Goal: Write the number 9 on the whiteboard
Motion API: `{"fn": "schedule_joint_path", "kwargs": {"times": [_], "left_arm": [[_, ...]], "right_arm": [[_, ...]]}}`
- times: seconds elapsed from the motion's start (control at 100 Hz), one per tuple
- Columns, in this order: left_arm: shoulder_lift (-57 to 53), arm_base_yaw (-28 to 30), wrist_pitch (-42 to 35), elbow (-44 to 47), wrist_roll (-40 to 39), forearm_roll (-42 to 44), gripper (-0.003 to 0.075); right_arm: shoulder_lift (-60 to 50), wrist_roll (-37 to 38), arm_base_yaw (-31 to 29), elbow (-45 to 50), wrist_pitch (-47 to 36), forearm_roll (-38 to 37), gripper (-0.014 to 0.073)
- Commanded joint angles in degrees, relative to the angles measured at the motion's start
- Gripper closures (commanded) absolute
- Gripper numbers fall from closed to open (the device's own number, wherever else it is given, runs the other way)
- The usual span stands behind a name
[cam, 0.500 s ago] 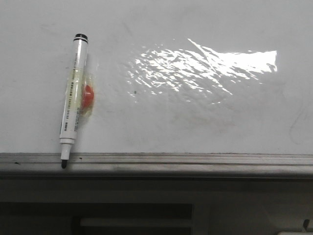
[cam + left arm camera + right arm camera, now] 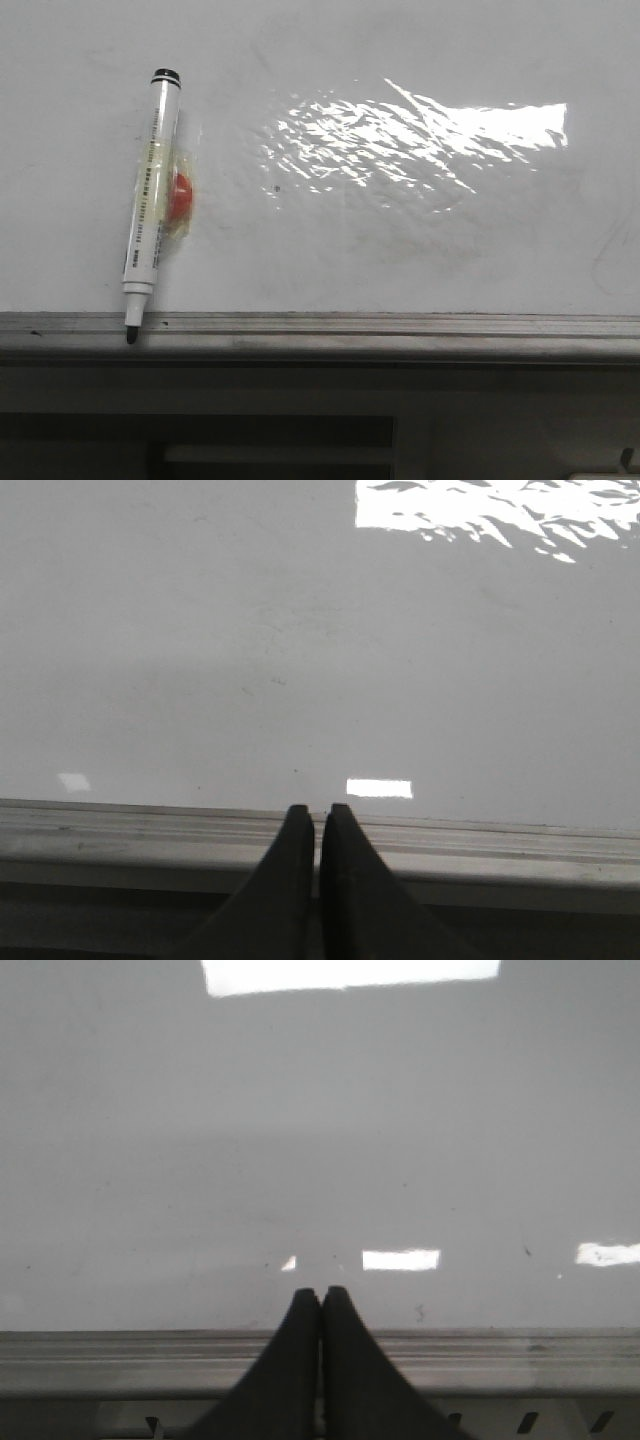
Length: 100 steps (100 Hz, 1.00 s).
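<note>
Marker [image 2: 150,200] seen lying near-upright on the whiteboard [image 2: 400,250], tip down at the rail.
Jaws of left gripper [image 2: 319,825] and right gripper [image 2: 320,1305] are seen clenched, empty.

White whiteboard [image 2: 400,250], white black-capped marker [image 2: 150,200], red magnet [image 2: 180,195]

R hand [image 2: 320,1305] closed, empty, over edge rail [image 2: 120,1360]; whiteboard [image 2: 300,1140] w/ glare.

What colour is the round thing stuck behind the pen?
Red-orange. The round thing is taped behind the marker on the whiteboard; the front view shows it best.
</note>
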Motion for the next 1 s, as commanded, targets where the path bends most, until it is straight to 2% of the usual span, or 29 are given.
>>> {"fn": "schedule_joint_path", "kwargs": {"times": [0.0,0.29,0.54,0.99], "left_arm": [[-1.65,0.06,-2.46,1.16,-0.08,-0.47,0.0741],[-1.65,0.06,-2.46,1.16,-0.08,-0.36,0.0741],[-1.65,0.06,-4.24,1.16,-0.08,7.25,0.0741],[-1.65,0.06,-4.47,1.16,-0.08,7.53,0.0741]], "right_arm": [[-0.82,-0.69,0.09,1.63,-0.64,0.04,0.0654],[-0.82,-0.69,0.09,1.63,-0.64,0.04,0.0654],[-0.82,-0.69,0.09,1.63,-1.57,0.04,0.0654],[-0.82,-0.69,0.09,1.63,-1.32,0.04,0.0654]]}}
